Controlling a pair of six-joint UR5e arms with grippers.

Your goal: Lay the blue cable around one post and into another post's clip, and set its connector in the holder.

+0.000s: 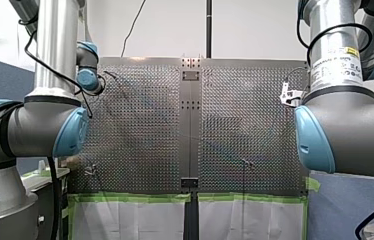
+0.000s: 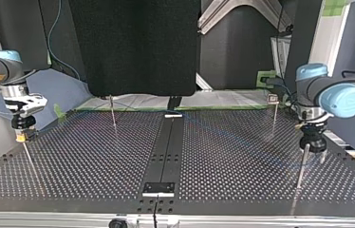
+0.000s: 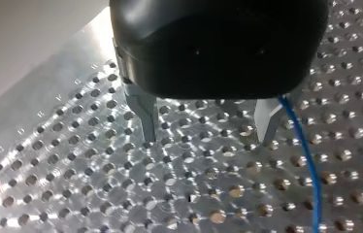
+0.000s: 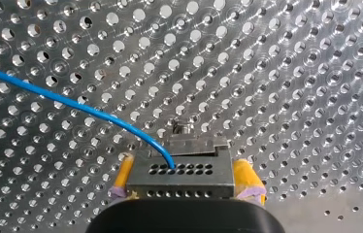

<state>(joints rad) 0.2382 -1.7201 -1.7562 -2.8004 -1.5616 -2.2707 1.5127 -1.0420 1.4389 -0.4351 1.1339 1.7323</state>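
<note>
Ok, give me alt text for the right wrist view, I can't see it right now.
My right gripper clamps a grey connector block, with rows of holes, between its yellow pads. A blue cable leaves one hole and curves away ahead of the gripper across the perforated table.

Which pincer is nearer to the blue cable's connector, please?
Right. My right pincer holds the connector between its yellow pads. My left pincer is open at the opposite side of the table, with only the blue cable running beside one of its fingers.
</note>
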